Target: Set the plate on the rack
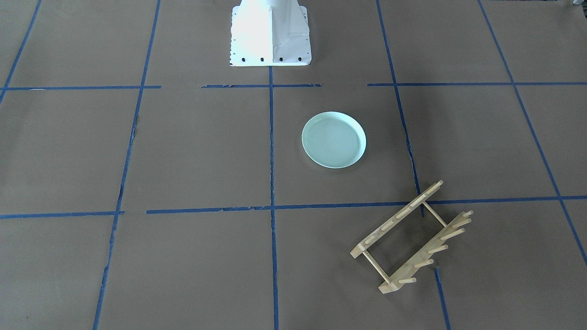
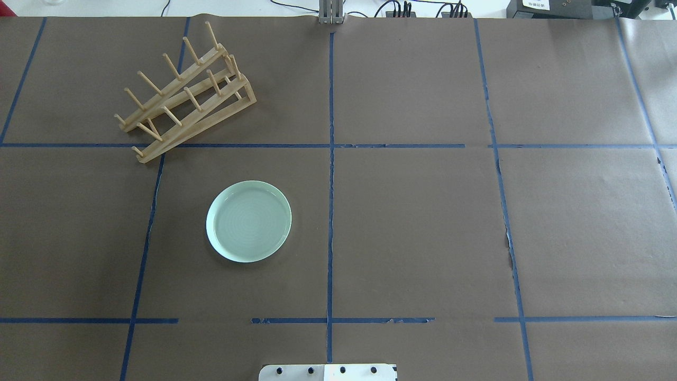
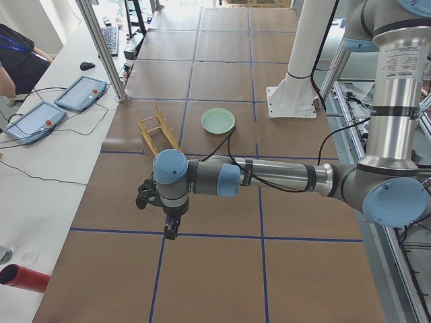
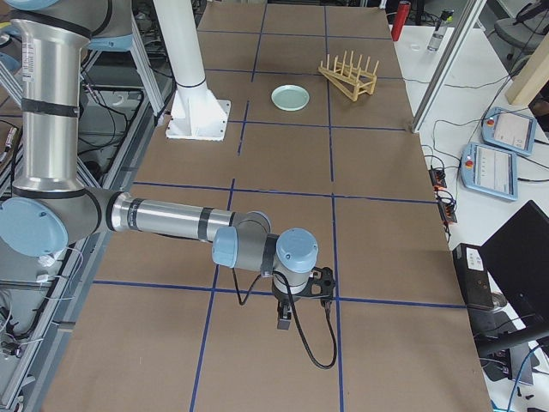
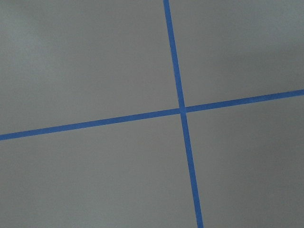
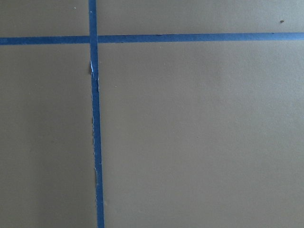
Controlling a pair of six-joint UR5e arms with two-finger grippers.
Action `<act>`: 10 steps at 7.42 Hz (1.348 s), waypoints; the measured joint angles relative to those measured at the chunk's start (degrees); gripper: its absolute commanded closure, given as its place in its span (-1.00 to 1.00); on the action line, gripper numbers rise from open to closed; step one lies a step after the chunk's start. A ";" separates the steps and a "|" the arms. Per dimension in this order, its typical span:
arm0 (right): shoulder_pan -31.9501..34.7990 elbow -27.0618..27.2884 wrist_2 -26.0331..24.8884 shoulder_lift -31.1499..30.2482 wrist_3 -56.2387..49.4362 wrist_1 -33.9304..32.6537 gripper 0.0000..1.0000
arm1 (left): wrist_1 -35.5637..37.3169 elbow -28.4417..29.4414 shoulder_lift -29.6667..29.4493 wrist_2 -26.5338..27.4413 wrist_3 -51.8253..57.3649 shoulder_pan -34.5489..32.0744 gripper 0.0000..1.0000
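The pale mint-green plate (image 1: 334, 140) lies flat on the brown table cover, left of centre in the overhead view (image 2: 248, 221). The wooden rack (image 1: 396, 217) stands empty beyond it at the far left (image 2: 201, 124), set at an angle. Both also show in the side views: the plate (image 3: 218, 121) (image 4: 290, 98) and the rack (image 3: 156, 131) (image 4: 349, 75). My left gripper (image 3: 172, 229) hangs over the table's left end, far from both. My right gripper (image 4: 284, 322) hangs over the right end. I cannot tell whether either is open or shut. The wrist views show only paper and tape.
Blue tape lines (image 2: 331, 159) grid the brown paper. The robot's white base (image 1: 270, 34) stands at the table's near edge. Teach pendants (image 3: 81, 93) and cables lie on the white bench beyond the far edge, and a red cylinder (image 3: 27, 278) lies there too.
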 measured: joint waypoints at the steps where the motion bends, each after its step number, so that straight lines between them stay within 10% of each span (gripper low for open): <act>1: -0.01 -0.01 0.00 0.00 0.00 0.00 -1.00 | 0.01 0.03 -0.18 -0.01 -0.09 0.03 -1.00; 7: 0.04 0.05 0.00 0.00 0.00 0.00 -1.00 | -8.64 -1.96 -0.80 -9.00 -8.65 5.84 -1.00; 10: 0.03 -0.01 0.00 0.00 0.00 0.00 -1.00 | -15.19 -10.33 -1.31 -0.28 -36.27 16.34 -1.00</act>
